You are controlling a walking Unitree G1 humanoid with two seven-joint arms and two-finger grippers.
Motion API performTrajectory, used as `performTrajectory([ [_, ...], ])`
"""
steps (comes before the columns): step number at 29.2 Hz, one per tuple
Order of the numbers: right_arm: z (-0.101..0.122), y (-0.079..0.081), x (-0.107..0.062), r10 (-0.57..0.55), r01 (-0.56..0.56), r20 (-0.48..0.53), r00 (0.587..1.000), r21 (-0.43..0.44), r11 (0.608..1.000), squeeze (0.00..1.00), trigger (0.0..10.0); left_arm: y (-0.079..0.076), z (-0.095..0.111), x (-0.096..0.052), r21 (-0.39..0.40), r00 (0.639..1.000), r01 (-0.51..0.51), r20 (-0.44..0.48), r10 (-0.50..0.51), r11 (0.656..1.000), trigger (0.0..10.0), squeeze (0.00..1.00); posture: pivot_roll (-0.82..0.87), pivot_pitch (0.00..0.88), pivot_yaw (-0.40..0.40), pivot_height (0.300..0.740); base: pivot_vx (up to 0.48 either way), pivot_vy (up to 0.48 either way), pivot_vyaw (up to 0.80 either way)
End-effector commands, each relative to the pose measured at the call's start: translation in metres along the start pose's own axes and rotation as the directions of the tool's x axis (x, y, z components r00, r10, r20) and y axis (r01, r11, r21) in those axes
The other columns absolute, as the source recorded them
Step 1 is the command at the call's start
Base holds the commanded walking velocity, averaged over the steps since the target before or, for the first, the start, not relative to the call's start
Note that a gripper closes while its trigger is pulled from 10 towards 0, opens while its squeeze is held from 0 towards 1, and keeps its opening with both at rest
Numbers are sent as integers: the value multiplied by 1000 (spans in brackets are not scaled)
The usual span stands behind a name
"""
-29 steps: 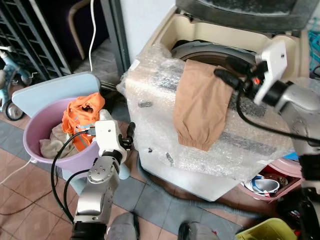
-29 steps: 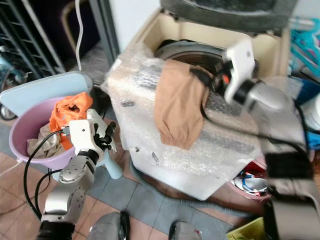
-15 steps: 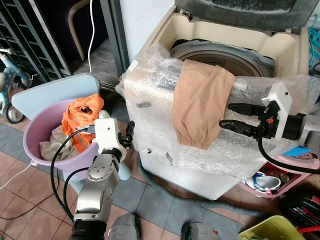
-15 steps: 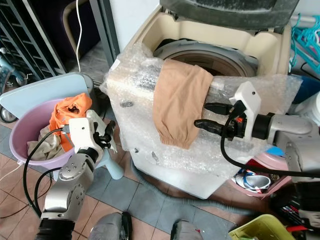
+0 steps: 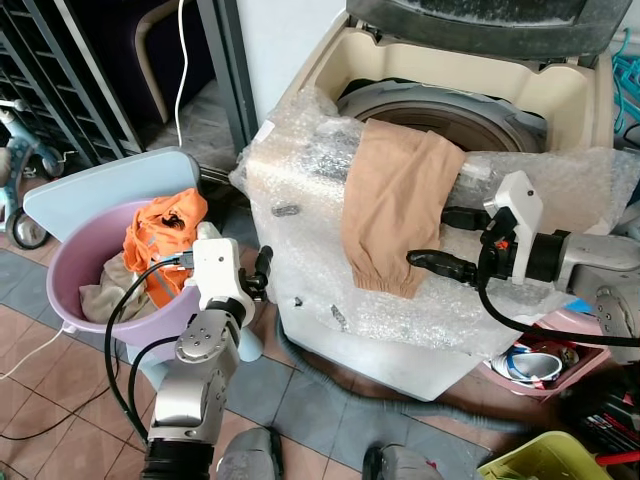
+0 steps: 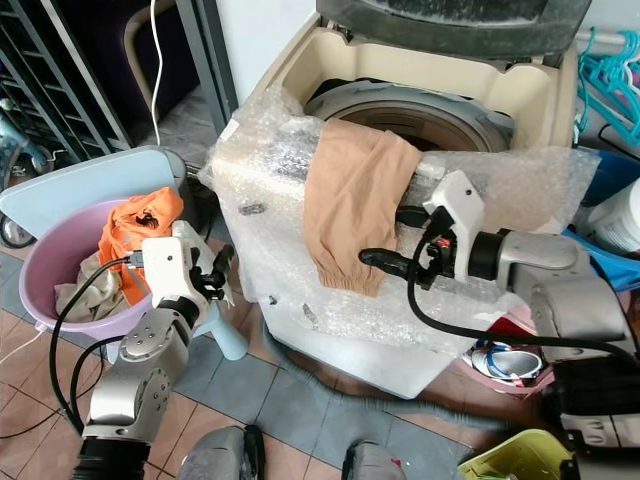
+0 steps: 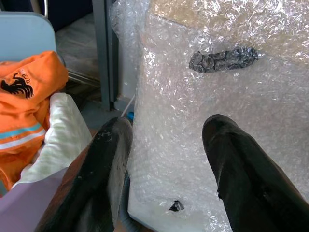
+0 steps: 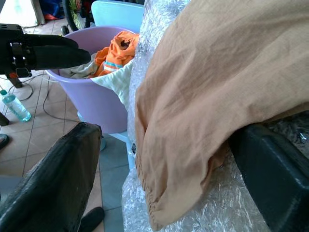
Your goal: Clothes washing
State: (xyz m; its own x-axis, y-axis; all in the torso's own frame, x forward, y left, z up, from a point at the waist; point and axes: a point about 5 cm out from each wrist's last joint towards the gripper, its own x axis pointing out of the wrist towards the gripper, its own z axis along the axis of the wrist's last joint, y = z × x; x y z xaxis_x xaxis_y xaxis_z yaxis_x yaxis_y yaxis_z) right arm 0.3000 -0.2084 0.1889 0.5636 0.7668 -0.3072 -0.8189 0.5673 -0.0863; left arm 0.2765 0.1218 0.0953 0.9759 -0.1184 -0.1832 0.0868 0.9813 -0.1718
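**Getting the tan garment off the washer lip and into the drum**

The tan garment (image 5: 395, 205) hangs over the front edge of the bubble-wrapped washing machine (image 5: 330, 260), top end just at the open drum (image 5: 450, 112), cuffed end dangling down the front. The right gripper (image 5: 452, 240) sits at its lower right edge, fingers spread wide, one finger (image 8: 275, 179) touching the cloth and the other well clear, nothing pinched yet.

My take: bite deep into a thick fold, not the thin hem, and keep the tips off the bubble wrap so it doesn't get dragged along. Then lift up and over the rim instead of pulling sideways.

The left gripper (image 5: 262, 272) hovers open between the washer front and the purple basin (image 5: 75, 270) holding the orange shirt (image 5: 160, 235).
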Motion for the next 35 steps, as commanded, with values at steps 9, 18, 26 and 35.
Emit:
performTrajectory([
  [9, 26, 12, 24, 115, -162, 230, 966, 197, 967, 0, 10000, -1, -3, 1, -8, 1000, -2, -23, 2, 1000, 10000, 0, -43, 82, 61, 740, 0, 0, 0],
  [18, 30, 21, 40, 244, -294, 235, 941, 208, 933, 0, 3882, -3, -3, 3, -11, 1000, 2, -17, -2, 1000, 10000, 0, -40, 71, 50, 740, 0, 0, 0],
  [26, 22, 23, 64, 220, -248, 140, 965, 240, 938, 0, 0, -5, -3, 3, -15, 1000, -3, -15, 2, 1000, 10000, 0, -36, 66, 45, 740, 0, 0, 0],
  [35, 1, 12, 97, -69, 79, -44, 997, 307, 948, 0, 0, -6, -5, 4, -26, 1000, -12, -26, 12, 1000, 10000, 0, -40, 70, 31, 740, 0, 0, 0],
])
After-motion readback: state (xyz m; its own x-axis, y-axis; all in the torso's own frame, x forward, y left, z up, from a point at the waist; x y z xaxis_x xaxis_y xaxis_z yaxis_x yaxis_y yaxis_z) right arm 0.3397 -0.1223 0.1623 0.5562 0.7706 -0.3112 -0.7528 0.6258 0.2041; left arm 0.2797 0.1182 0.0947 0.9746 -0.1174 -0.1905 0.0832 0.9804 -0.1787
